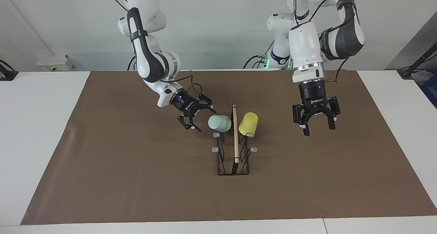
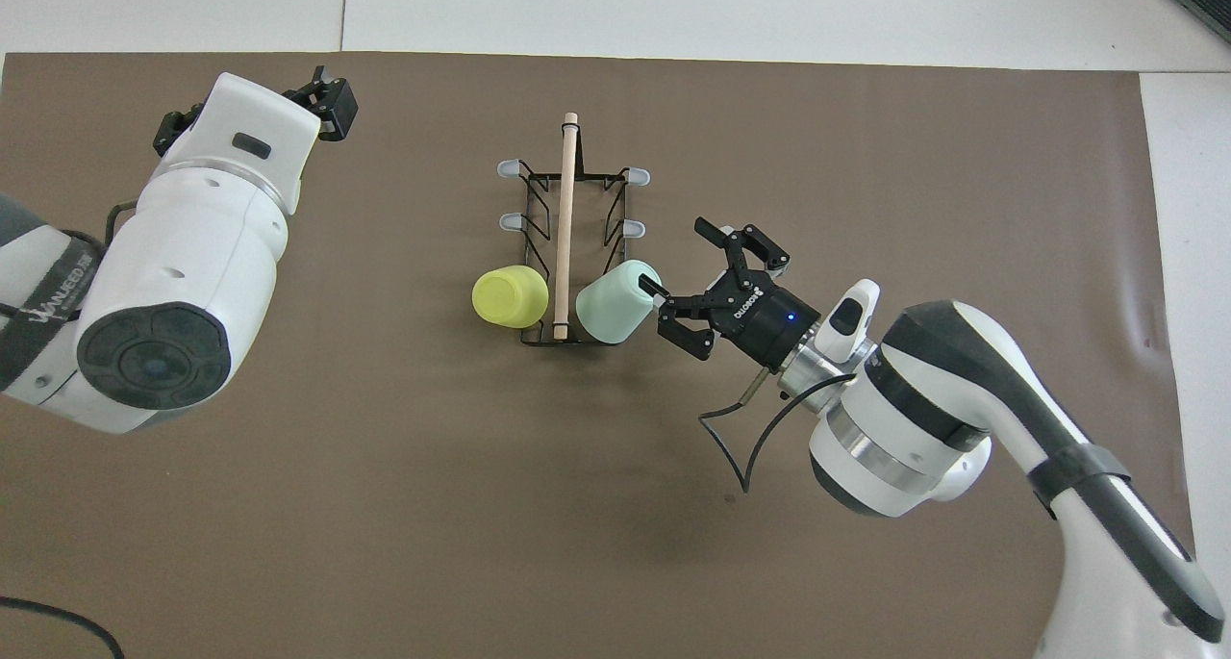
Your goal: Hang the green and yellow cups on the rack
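The black wire rack (image 1: 222, 160) (image 2: 535, 228) with its wooden rod (image 1: 235, 135) (image 2: 565, 216) stands mid-mat. The mint green cup (image 1: 219, 123) (image 2: 611, 303) hangs on the peg nearest the robots on the right arm's side. The yellow cup (image 1: 248, 123) (image 2: 510, 296) hangs on the matching peg on the left arm's side. My right gripper (image 1: 203, 119) (image 2: 678, 257) is open and empty, right beside the green cup, one fingertip (image 2: 655, 289) close to it. My left gripper (image 1: 318, 128) (image 2: 252, 103) is open, empty, raised over bare mat toward the left arm's end.
A brown mat (image 1: 136, 176) covers the white table. Several grey-tipped pegs (image 1: 215, 149) (image 2: 508, 168) on the rack carry nothing. A black cable (image 2: 731, 447) loops from the right wrist.
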